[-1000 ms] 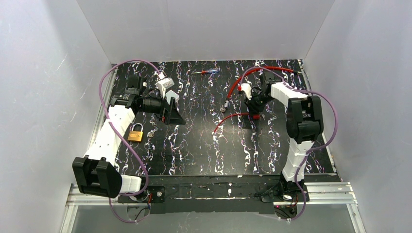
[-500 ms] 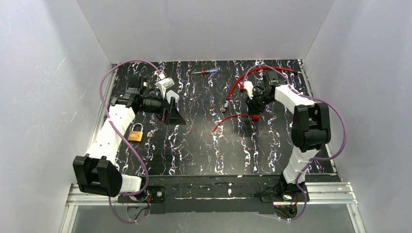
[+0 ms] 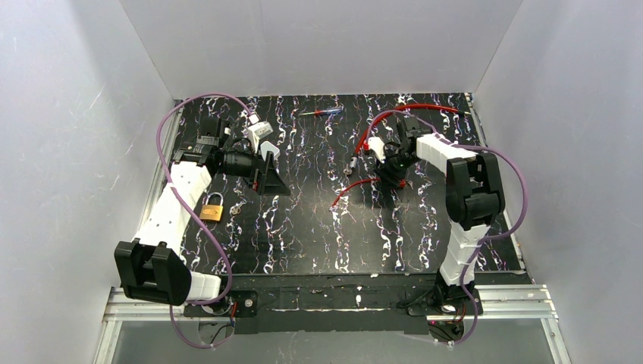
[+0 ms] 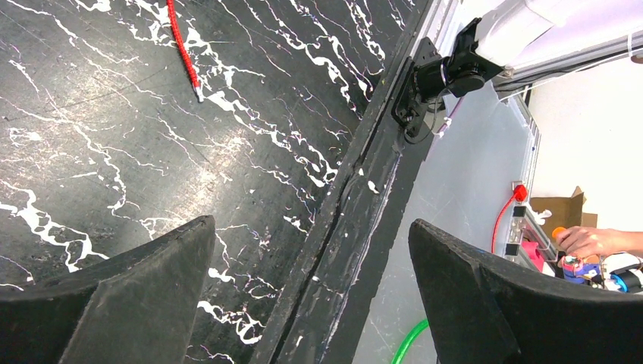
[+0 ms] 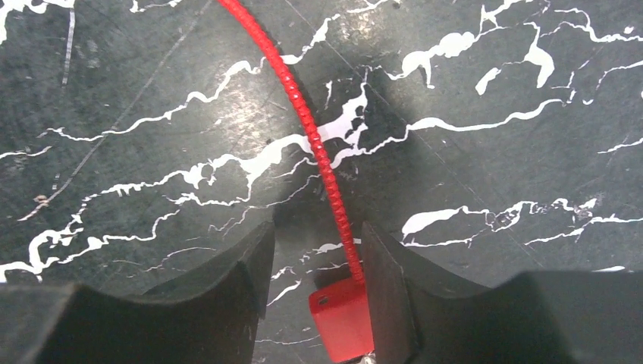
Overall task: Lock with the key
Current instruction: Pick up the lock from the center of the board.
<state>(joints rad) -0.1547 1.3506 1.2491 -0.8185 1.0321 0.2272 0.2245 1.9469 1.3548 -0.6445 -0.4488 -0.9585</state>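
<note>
At the left side of the table (image 3: 303, 243), a brass padlock (image 3: 212, 206) is seen lying just beside the left arm. The left gripper (image 4: 311, 224) is held wide open, with nothing between its fingers. Further right, a red ribbed cable (image 5: 311, 136) (ending in a red tag (image 5: 341, 322)) is straddled by the right gripper (image 5: 317, 231), its jaws narrowly parted and the tag lying against one finger only.
</note>
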